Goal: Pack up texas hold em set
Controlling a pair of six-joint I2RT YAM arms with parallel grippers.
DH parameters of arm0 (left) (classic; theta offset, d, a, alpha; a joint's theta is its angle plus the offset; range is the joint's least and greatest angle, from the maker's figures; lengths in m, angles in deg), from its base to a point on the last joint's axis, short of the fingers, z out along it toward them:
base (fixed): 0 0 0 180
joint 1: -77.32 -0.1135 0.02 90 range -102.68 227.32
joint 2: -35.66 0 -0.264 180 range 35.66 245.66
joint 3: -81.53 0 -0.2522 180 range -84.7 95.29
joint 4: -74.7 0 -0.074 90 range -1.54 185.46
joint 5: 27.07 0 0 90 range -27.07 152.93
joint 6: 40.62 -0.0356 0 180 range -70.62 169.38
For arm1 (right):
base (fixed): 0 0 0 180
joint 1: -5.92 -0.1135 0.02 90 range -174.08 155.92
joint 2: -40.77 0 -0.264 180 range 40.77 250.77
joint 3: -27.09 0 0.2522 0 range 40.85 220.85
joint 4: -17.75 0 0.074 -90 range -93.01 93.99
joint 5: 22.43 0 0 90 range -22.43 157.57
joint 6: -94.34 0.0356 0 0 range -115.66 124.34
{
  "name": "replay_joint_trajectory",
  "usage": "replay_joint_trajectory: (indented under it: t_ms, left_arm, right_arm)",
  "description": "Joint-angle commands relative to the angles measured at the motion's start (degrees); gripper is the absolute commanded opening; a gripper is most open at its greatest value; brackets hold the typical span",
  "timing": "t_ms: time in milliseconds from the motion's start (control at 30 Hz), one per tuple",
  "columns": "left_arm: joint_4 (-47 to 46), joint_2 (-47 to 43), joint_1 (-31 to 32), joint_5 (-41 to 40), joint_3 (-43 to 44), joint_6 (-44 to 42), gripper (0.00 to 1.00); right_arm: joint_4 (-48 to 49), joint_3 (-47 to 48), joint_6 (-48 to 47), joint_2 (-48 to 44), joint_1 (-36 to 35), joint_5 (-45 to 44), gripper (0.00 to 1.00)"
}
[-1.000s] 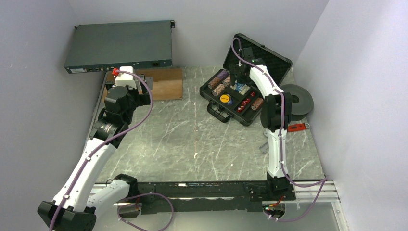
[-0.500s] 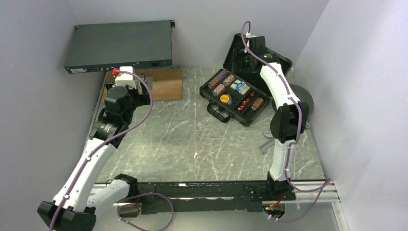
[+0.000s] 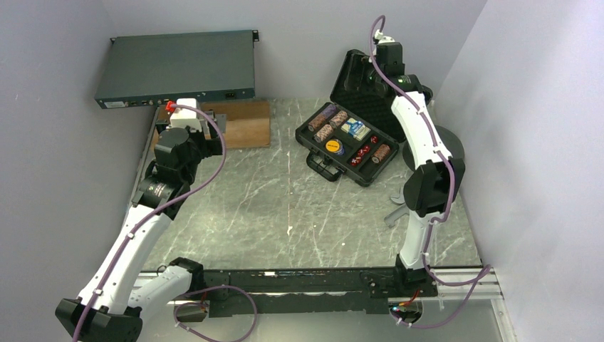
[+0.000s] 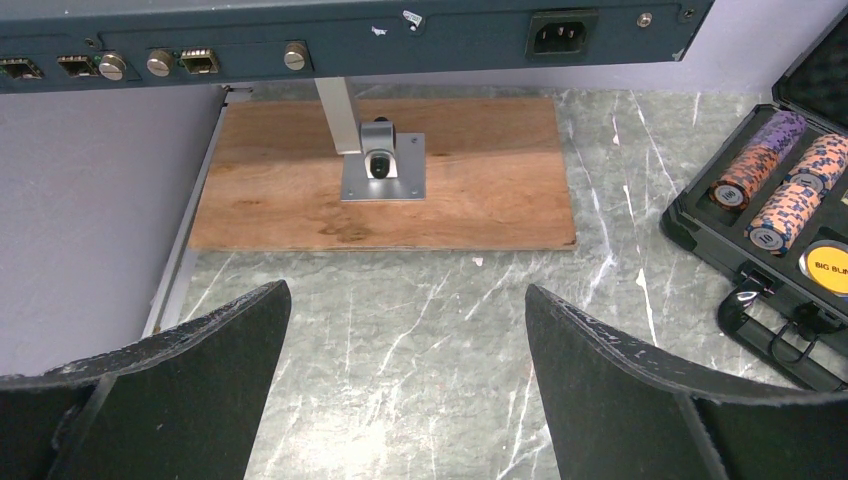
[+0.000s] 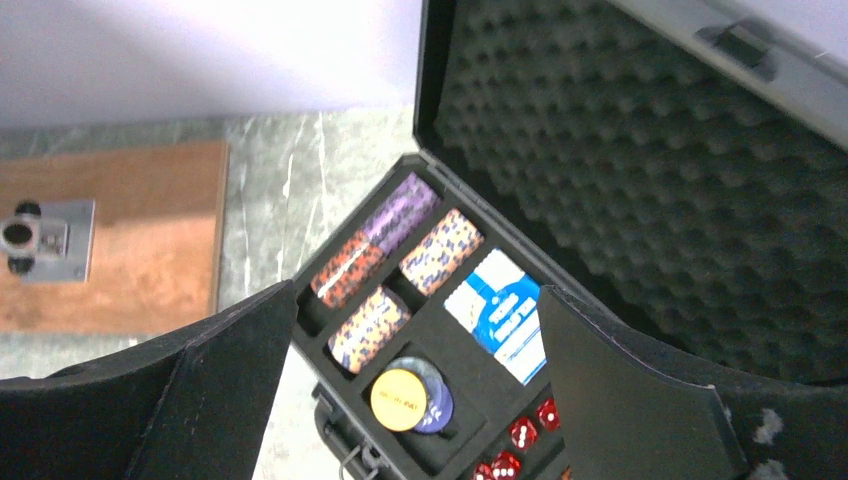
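The black poker case [image 3: 340,169] lies open at the back right of the table, its foam-lined lid [image 3: 350,83] standing upright. Its tray holds chip stacks [image 5: 392,268], a blue card deck [image 5: 505,312], a yellow button [image 5: 399,399] and red dice [image 5: 522,433]. My right gripper [image 3: 370,70] is open and empty, raised in front of the lid and above the tray. My left gripper [image 4: 405,380] is open and empty, high over the table at the left, apart from the case [image 4: 772,260].
A dark rack unit [image 3: 178,68] stands at the back left above a wooden board [image 3: 246,122] with a metal bracket [image 4: 383,168]. A grey tape roll [image 3: 449,146] and a red-handled tool [image 3: 440,189] lie right of the case.
My right gripper has lifted up and back from the tray to a spot high in front of the lid. The left arm has not moved.
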Motion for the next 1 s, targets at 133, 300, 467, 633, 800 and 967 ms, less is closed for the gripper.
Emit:
replay_joint_trajectory:
  t_ms: [133,300,467,633,800,967]
  left_arm:
    - [-1.5,-1.4,-0.2,0.5,2.3,0.9,0.94]
    - [-1.3,-1.2,-0.2,0.6,2.4,1.0,0.94]
    - [-1.4,-0.9,-0.2,0.7,2.3,1.0,0.94]
    - [-1.3,-0.7,-0.2,1.0,2.4,1.1,0.93]
    - [-1.2,-0.9,-0.2,1.4,2.5,1.4,0.93]
    - [-1.4,-1.0,-0.2,1.8,2.4,1.5,0.93]
  right_arm:
    - [7.3,4.9,5.6,-2.0,6.9,-3.4,0.94]
    - [5.9,9.3,11.2,0.9,14.0,-0.6,0.92]
    - [6.5,12.2,13.2,3.9,18.7,4.5,0.91]
    - [6.1,16.8,13.8,8.5,22.3,9.1,0.90]
    - [7.0,19.2,16.5,13.2,26.0,15.0,0.89]
    - [7.9,19.8,17.1,16.9,27.9,18.4,0.88]
